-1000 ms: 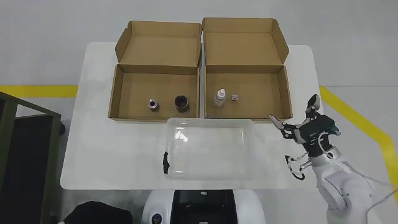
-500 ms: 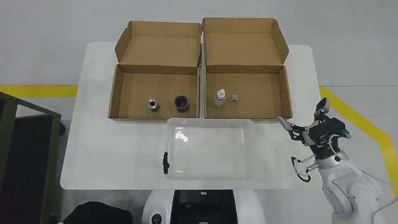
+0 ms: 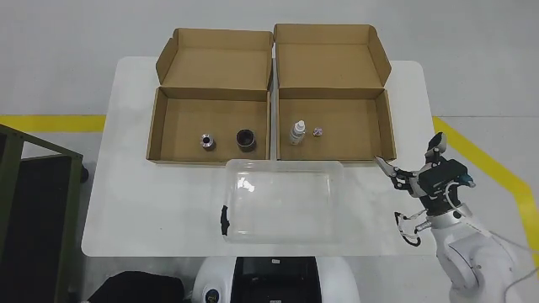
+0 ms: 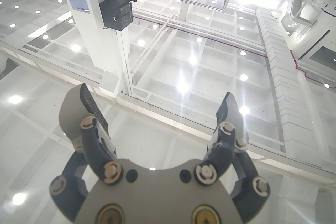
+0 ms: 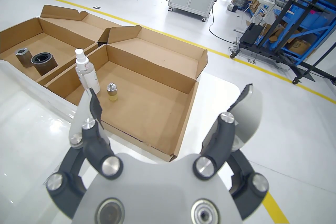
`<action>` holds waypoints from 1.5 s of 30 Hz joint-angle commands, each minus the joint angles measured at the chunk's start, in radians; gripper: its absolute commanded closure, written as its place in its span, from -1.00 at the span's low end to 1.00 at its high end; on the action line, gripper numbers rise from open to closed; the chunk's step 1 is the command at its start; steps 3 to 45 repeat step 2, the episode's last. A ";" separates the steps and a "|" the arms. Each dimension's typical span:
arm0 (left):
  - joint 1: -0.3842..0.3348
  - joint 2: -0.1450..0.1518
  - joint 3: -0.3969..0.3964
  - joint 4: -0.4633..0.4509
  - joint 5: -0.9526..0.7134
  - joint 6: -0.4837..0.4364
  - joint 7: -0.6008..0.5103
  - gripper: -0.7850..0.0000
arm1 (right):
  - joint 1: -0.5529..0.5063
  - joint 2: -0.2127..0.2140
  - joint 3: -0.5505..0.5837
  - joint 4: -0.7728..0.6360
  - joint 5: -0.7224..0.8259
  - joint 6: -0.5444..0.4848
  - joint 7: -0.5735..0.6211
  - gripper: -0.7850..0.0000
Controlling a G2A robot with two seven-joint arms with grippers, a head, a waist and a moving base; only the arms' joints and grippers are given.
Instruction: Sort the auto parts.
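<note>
Two open cardboard boxes stand side by side at the back of the white table. The left box (image 3: 164,130) holds a small metal cylinder (image 3: 206,141) and a dark ring-shaped sleeve (image 3: 245,140). The right box (image 3: 383,130) holds a white spray bottle (image 3: 296,131) and a small brass fitting (image 3: 317,132). My right gripper (image 3: 408,156) hovers open and empty off the right box's near right corner; its wrist view shows the gripper (image 5: 169,88), bottle (image 5: 86,71), fitting (image 5: 112,92) and sleeve (image 5: 43,63). My left gripper (image 4: 156,91) is open, empty, pointing at the ceiling.
A clear plastic tray (image 3: 282,168) lies in front of the boxes at the table's middle, with a small black piece (image 3: 225,217) at its left rim. The table's right edge (image 3: 426,135) runs just under my right gripper. Bare table lies left of the tray.
My right gripper has drawn back from the right box toward the table's near right edge, then stayed still. The parts in the boxes have not moved.
</note>
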 commanded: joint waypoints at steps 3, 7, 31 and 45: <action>0.000 0.000 0.000 0.000 0.000 0.000 0.000 -1.00 | 0.000 0.000 0.000 0.000 0.000 0.000 0.000 -1.00; 0.000 0.000 0.000 0.000 0.000 0.000 0.000 -1.00 | 0.000 0.000 0.000 0.000 0.000 0.000 0.000 -1.00; 0.000 0.000 0.000 0.000 0.000 0.000 0.000 -1.00 | 0.000 0.000 0.000 0.000 0.000 0.000 0.000 -1.00; 0.000 0.000 0.000 0.000 0.000 0.000 0.000 -1.00 | 0.000 0.000 0.000 0.000 0.000 0.000 0.000 -1.00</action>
